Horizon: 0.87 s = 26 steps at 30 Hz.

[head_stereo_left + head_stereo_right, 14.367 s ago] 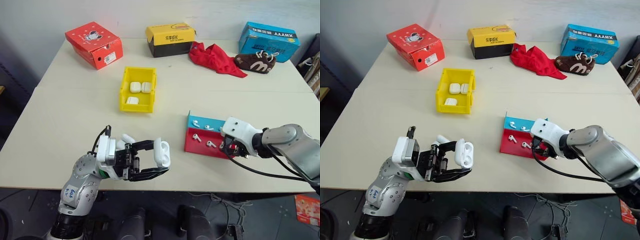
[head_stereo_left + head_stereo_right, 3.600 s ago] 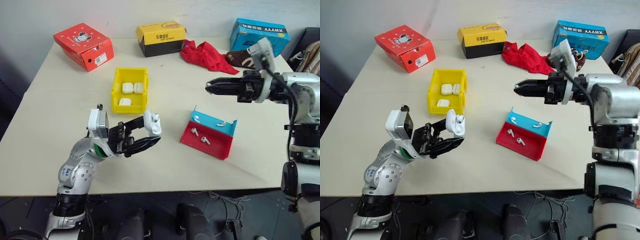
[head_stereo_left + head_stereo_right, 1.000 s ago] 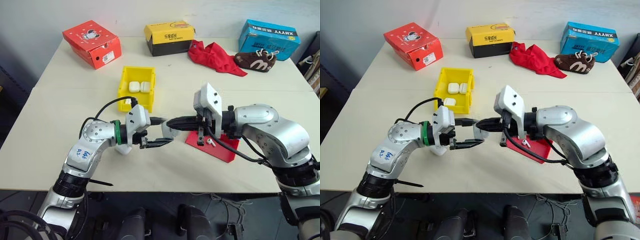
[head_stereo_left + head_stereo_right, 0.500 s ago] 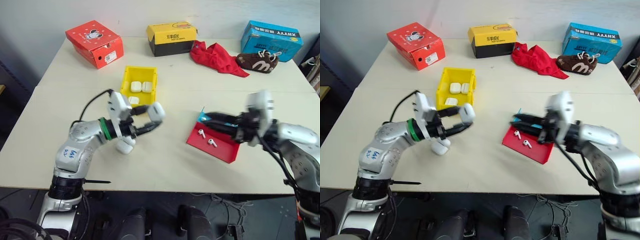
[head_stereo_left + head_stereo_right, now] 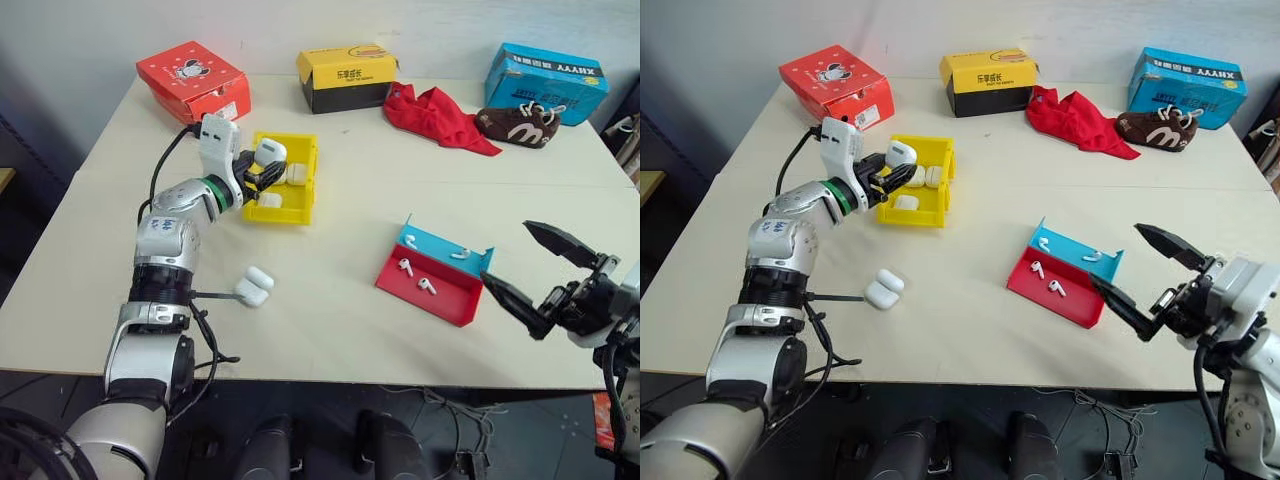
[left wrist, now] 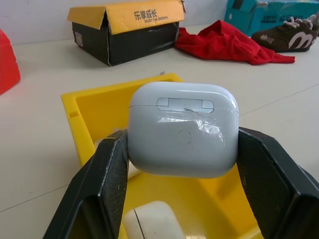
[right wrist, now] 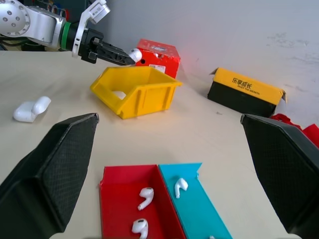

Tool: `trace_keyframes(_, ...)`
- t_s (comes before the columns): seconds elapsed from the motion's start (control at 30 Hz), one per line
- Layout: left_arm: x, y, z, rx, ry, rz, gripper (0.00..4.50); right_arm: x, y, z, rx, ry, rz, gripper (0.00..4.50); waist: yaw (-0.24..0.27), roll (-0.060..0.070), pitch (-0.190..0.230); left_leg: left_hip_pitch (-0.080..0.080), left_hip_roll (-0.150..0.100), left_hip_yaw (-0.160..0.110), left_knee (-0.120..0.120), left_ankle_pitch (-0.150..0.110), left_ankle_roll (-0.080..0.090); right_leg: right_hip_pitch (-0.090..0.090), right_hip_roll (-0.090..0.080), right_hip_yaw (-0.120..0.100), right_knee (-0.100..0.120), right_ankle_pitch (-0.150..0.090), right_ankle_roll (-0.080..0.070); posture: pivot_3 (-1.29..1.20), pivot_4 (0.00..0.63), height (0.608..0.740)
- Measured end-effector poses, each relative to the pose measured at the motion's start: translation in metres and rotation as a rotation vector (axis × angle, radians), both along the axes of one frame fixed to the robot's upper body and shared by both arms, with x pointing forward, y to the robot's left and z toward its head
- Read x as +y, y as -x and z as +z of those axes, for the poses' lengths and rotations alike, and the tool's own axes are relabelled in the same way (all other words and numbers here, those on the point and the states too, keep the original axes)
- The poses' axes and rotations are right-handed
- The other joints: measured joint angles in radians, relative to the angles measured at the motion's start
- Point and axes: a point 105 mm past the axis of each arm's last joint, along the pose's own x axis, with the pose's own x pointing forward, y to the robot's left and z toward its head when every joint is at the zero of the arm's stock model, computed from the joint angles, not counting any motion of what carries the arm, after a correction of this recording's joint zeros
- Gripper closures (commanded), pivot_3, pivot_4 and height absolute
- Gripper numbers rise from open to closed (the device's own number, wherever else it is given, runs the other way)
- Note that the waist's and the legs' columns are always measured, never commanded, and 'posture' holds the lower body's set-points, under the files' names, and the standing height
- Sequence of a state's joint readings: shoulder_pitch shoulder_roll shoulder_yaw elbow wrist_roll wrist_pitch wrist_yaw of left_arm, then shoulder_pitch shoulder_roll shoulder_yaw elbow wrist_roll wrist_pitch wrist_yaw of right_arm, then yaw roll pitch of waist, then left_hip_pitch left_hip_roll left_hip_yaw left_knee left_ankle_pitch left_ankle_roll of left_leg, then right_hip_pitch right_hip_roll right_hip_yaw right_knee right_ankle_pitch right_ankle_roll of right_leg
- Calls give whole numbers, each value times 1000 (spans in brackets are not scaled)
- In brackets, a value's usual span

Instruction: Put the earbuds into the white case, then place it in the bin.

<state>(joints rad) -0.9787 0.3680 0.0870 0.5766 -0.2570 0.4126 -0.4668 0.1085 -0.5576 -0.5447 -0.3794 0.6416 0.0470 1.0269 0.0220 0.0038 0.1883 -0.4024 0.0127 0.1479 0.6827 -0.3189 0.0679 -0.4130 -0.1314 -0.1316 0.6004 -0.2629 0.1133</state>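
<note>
My left gripper [image 5: 264, 163] is shut on a closed white case [image 6: 182, 129] and holds it level above the yellow bin [image 5: 302, 205]. Three other white cases [image 5: 294, 173] lie inside the bin. Several earbuds [image 5: 425, 286] lie in the red-and-blue tray [image 5: 445, 303], to the right of the table's middle. To the right of the tray, near the table's front edge, my right gripper [image 5: 506, 250] stands wide open with nothing in it. Another white case [image 5: 253, 285] lies with its lid open on the table, front left.
Along the far edge stand a red box [image 5: 195, 80], a yellow-and-black box [image 5: 345, 75] and a blue box [image 5: 545, 80]. A red cloth [image 5: 440, 115] and a brown shoe [image 5: 520, 125] lie between the last two.
My left gripper carried the closed case away from the table's middle to above the bin. The right gripper opened wide and rose.
</note>
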Motion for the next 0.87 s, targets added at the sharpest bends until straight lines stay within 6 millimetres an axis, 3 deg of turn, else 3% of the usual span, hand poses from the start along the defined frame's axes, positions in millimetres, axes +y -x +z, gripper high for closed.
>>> trace_keyframes(0.07,-2,-2,-2,5,-11,-5,1724,0,1,0,-3,8,-1,8,-5,0,0,0,0,0,0,0,0,0,0,0,0,0,0,0,150,740)
trace_keyframes(0.1,-1,-5,-5,19,-33,12,1013,0,1,0,-3,12,-2,0,-5,0,0,0,1,0,0,0,-1,0,0,0,0,0,0,0,150,740)
trace_keyframes(0.23,15,-8,-7,34,-59,78,13,-2,0,0,2,20,-5,0,-7,0,0,0,1,0,0,0,-1,-1,0,0,1,0,0,0,150,740)
trace_keyframes(0.33,32,9,7,-64,-36,22,13,-7,-4,0,11,29,-21,0,-17,0,0,0,1,0,0,0,-1,-1,-1,1,2,0,0,0,150,740)
trace_keyframes(0.4,43,36,11,-139,-69,-82,13,-12,-7,2,21,55,-18,0,-26,0,0,2,1,0,0,0,-2,-1,-1,2,2,0,-1,0,150,740)
trace_keyframes(0.47,55,66,0,-173,-141,-182,13,-21,-10,2,46,95,-20,0,-31,0,0,4,1,1,0,-1,-2,0,-1,2,3,-1,-2,0,150,740)
trace_keyframes(0.57,84,105,-29,-122,-265,-232,13,-29,-11,-2,97,181,25,0,-31,0,0,7,2,1,0,-1,-3,1,-3,3,3,-2,-4,0,150,740)
trace_keyframes(0.67,132,154,-68,17,-380,-235,13,-48,-9,-8,178,278,58,0,-42,0,1,11,3,2,-2,-6,-9,3,-10,9,1,-4,-8,0,150,740)
trace_keyframes(0.73,152,177,-72,19,-400,-222,13,-59,-8,-12,218,342,86,0,-36,0,1,11,3,0,-3,-7,-10,2,-13,9,0,-4,-8,0,150,740)
trace_keyframes(0.87,180,202,-67,-3,-437,-139,13,-74,-9,-16,267,402,115,0,-22,0,1,12,2,-1,-4,-8,-9,1,-16,8,-1,-4,-8,0,150,740)
